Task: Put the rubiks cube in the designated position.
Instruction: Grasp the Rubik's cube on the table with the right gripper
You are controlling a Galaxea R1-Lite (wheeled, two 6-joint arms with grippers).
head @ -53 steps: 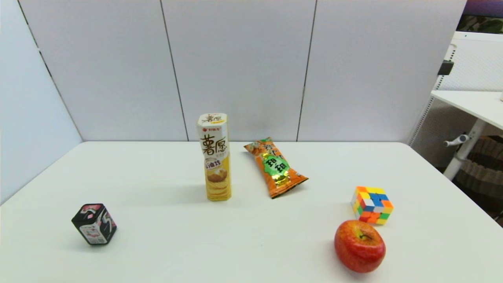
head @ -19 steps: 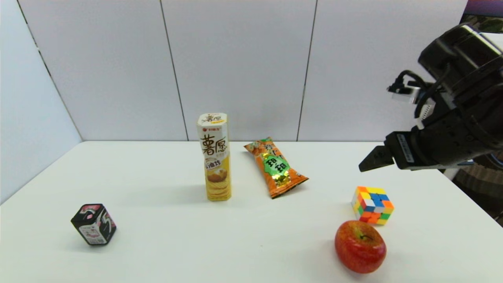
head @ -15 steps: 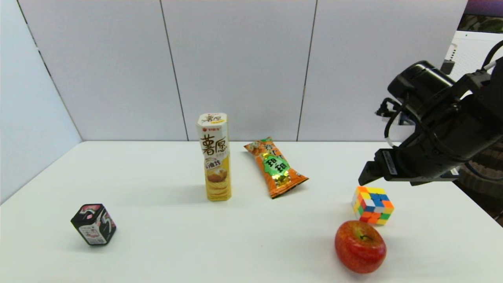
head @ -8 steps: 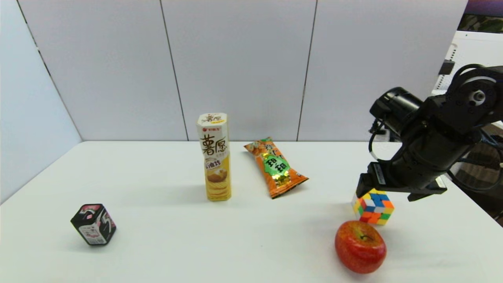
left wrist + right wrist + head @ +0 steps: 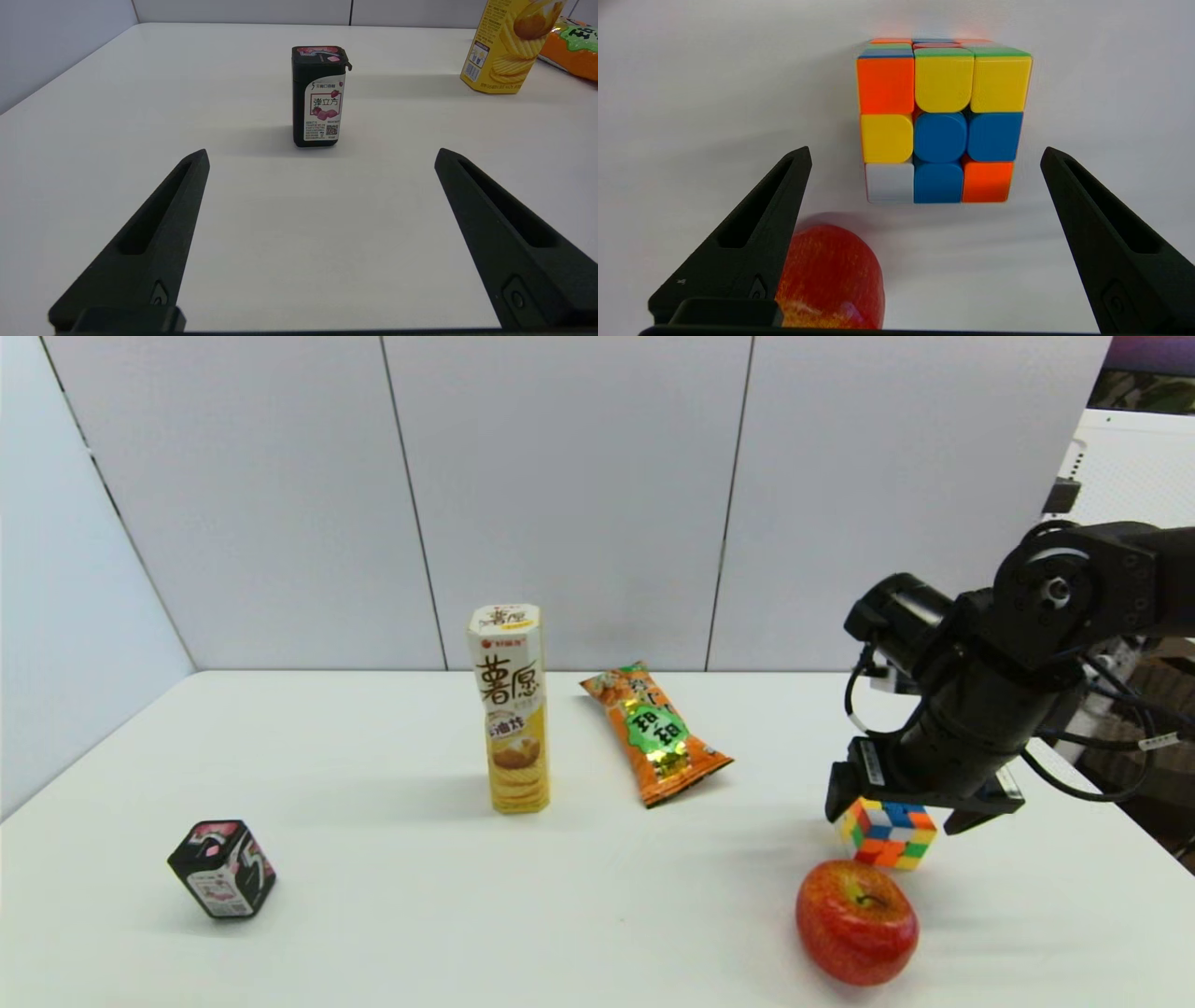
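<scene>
Apple (image 5: 855, 922) sitting nearest on the white table (image 5: 392, 933), front right, red with yellow patches, stem dimple up. Rubiks cube (image 5: 887, 833) resting on the table just behind the apple, close to it but contact is not clear; in the right wrist view the cube (image 5: 941, 123) is showing a face of orange, yellow, blue and white squares, with the apple (image 5: 831, 277) partly hiding behind one finger. Right gripper (image 5: 892, 807) hanging directly over the cube, pointing down, black fingers spread wide with one tip on each side of the cube; in the wrist view the gripper (image 5: 924, 156) is straddling the cube with a clear gap of bare table on both sides, nothing gripped. Black box (image 5: 223, 868) with pink-and-white print sitting front left, well apart from everything else; the left wrist view is showing it (image 5: 319, 95) standing upright beyond the left gripper (image 5: 322, 156), whose fingers are spread wide and holding nothing, low over bare table; that arm is out of the head view. Farther back near the middle, tall yellow chip box (image 5: 509, 709) standing upright, and just right of it an orange snack bag (image 5: 653, 733) lying flat and slanted. Grey panel wall (image 5: 560, 495) standing behind the table.
</scene>
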